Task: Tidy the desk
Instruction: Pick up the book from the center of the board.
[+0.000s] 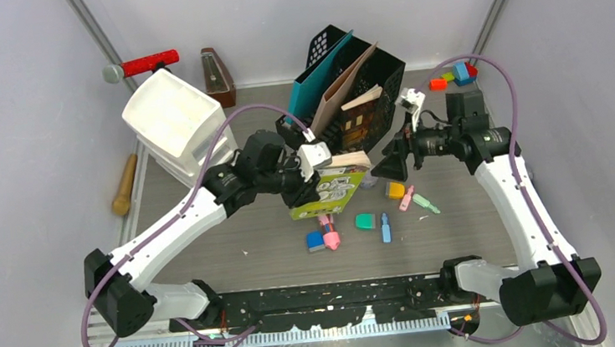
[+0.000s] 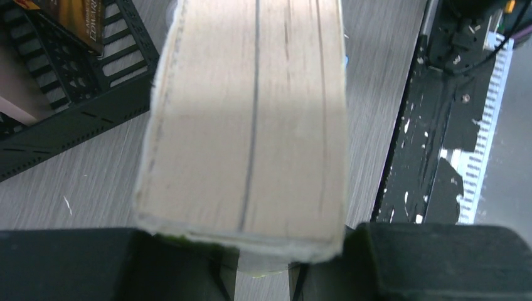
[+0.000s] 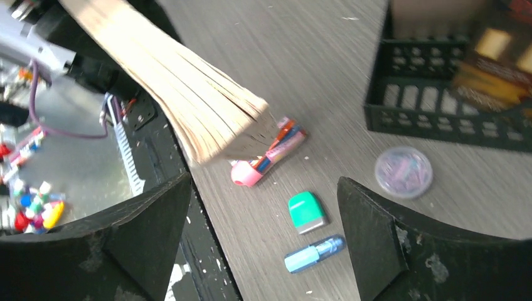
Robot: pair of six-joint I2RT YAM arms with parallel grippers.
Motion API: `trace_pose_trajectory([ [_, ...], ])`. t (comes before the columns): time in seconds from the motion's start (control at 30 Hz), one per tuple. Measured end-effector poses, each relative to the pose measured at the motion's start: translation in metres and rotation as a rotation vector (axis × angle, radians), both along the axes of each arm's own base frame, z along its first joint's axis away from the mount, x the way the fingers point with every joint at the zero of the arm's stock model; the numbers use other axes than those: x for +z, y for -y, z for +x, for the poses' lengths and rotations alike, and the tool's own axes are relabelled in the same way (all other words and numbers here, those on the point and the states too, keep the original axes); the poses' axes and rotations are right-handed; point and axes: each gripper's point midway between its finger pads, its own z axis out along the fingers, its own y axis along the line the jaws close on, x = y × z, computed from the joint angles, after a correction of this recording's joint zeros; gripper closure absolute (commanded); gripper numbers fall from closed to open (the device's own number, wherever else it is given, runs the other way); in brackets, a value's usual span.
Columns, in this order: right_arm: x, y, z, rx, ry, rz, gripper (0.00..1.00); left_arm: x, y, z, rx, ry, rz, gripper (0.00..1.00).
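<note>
**Left arm** [image 1: 175, 229]: the left jaws are closed on a book [image 2: 248, 125], which is clamped at its lower edge between the two black fingers [image 2: 94, 263]. The pale page block is turned towards the wrist camera (a green cover shows only in the top view). To the left of these jaws, a white drawer unit [image 1: 172, 122] is noted, with a wooden handle [image 1: 125, 185] lying beside it by the wall. Beyond the jaws stands a black file organiser [image 1: 364, 85] holding folders and a dark book.

**Bench** [image 1: 236, 259]: the grey wood-grain surface is seen beneath both pairs of jaws and runs from the black rail at the arm bases to the back wall.

**Right arm** [image 1: 506, 181]: the right jaws are spread wide, with nothing between them, and are pointed towards the held book. Below and between them (right wrist view) a pink marker [image 3: 263, 160] lies on the bench under the fanned free end of the book. A green eraser [image 3: 306, 212] and a blue marker [image 3: 313, 253] are recorded just nearer the jaws. A round clear pot [image 3: 403, 171] sits towards the right finger, close to the organiser's mesh wall. Coloured blocks [image 1: 455, 75] are seen beyond these jaws, in the far right corner.
</note>
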Motion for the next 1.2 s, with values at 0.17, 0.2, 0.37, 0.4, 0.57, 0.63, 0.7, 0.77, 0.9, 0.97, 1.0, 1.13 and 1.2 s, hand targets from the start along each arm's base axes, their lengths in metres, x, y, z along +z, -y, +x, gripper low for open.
trace_pose_trajectory([
  [0.17, 0.007, -0.029, -0.025, 0.171, 0.092, -0.061, 0.07, 0.0, -0.009, -0.014, -0.079, 0.026, 0.029, 1.0],
  [0.2, 0.006, -0.034, -0.031, 0.2, 0.104, -0.076, 0.07, -0.001, -0.01, -0.016, -0.096, 0.024, 0.035, 1.0],
  [0.37, 0.0, -0.05, -0.049, 0.312, 0.16, -0.165, 0.07, -0.01, -0.016, -0.031, -0.165, -0.014, 0.068, 1.0],
  [0.4, 0.0, -0.052, -0.05, 0.329, 0.169, -0.177, 0.07, -0.012, -0.017, -0.034, -0.177, -0.022, 0.072, 1.0],
  [0.57, -0.008, -0.068, -0.057, 0.416, 0.194, -0.231, 0.16, -0.02, -0.017, -0.042, -0.221, -0.059, 0.088, 1.0],
  [0.63, -0.016, -0.074, -0.059, 0.449, 0.18, -0.247, 0.28, -0.021, -0.016, -0.044, -0.233, -0.072, 0.088, 1.0],
  [0.7, -0.024, -0.079, -0.061, 0.475, 0.16, -0.258, 0.44, -0.021, -0.015, -0.046, -0.242, -0.082, 0.085, 1.0],
  [0.77, -0.032, -0.084, -0.061, 0.496, 0.131, -0.264, 0.66, -0.02, -0.015, -0.048, -0.25, -0.089, 0.082, 1.0],
  [0.9, -0.039, -0.09, -0.064, 0.522, 0.09, -0.258, 0.95, -0.022, -0.018, -0.05, -0.247, -0.108, 0.092, 1.0],
  [0.97, -0.038, -0.09, -0.065, 0.526, 0.09, -0.254, 0.99, -0.022, -0.019, -0.049, -0.246, -0.109, 0.091, 1.0],
  [1.0, -0.038, -0.09, -0.065, 0.525, 0.09, -0.254, 0.99, -0.022, -0.018, -0.049, -0.246, -0.108, 0.09, 0.97],
  [1.13, -0.036, -0.088, -0.064, 0.508, 0.097, -0.248, 1.0, -0.021, -0.018, -0.047, -0.242, -0.102, 0.084, 0.62],
  [1.2, -0.033, -0.086, -0.063, 0.488, 0.108, -0.228, 1.0, -0.018, -0.017, -0.042, -0.232, -0.093, 0.068, 0.32],
])
